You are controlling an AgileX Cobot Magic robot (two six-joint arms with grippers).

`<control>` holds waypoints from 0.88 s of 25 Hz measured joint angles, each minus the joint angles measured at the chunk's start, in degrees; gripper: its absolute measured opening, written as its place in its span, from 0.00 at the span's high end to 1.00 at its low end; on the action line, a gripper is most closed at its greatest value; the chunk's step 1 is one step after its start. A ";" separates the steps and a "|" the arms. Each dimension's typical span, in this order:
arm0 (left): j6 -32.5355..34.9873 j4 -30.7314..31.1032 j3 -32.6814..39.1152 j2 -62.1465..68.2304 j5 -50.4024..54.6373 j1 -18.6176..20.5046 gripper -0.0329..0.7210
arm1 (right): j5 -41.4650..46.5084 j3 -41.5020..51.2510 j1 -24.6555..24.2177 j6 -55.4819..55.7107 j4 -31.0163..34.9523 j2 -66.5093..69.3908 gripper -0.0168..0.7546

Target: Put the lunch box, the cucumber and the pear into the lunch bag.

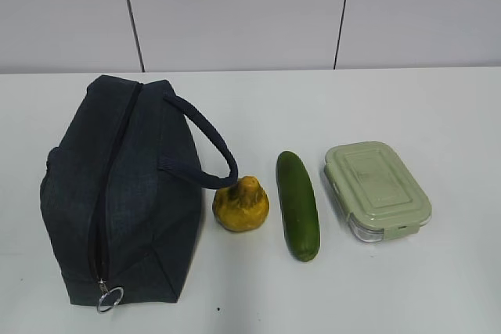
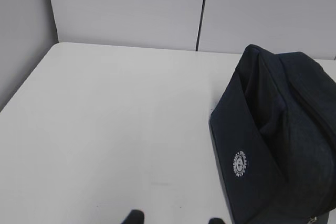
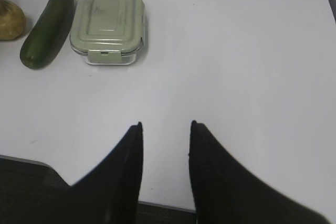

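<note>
A: Step? Looks like the very start. Lunch bag [image 1: 117, 193] stands upright on the left of the table [image 1: 407, 107], zipper [image 1: 109, 193] closed along the top, ring pull [image 1: 109, 298] at the near end. Nothing's inside yet, I'd judge.

B: Agreed. Pear [image 1: 241, 205] sits just beside the bag, right under the loop handle [image 1: 205, 146]. Cucumber [image 1: 298, 204] next to it, then the lunch box [image 1: 377, 190] furthest right, lid clipped on. All three apart from each other, untouched.

A: Grippers?

B: Right gripper [image 3: 165, 129] has its jaws apart, nothing between them, hovering over bare table near the front edge, well short of the lunch box [image 3: 107, 24]. Left gripper [image 2: 173, 217] only shows two fingertips at the bottom of its view, with a gap and nothing in it.

A: Next move?

B: Bag has to be opened first, so probably one arm steadies it while the other catches that ring pull. Small target, hanging from the zipper's end.

A: View differences?

B: Left wrist view alone shows the bag's end panel with a round white logo [image 2: 240, 163]. The two arms don't appear in the exterior view at all. Right wrist view shows the box's front clip and only an edge of the pear [image 3: 10, 19].
</note>
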 joint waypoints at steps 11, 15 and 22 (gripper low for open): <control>0.00 0.00 0.00 0.00 0.00 0.00 0.64 | 0.00 0.00 0.00 0.00 -0.40 0.00 0.66; 0.00 0.00 0.00 0.00 0.00 0.00 0.64 | 0.00 0.00 0.00 0.00 -0.40 0.00 0.66; 0.00 0.00 0.00 0.00 0.00 0.00 0.64 | 0.00 0.00 0.00 0.00 -0.40 0.00 0.65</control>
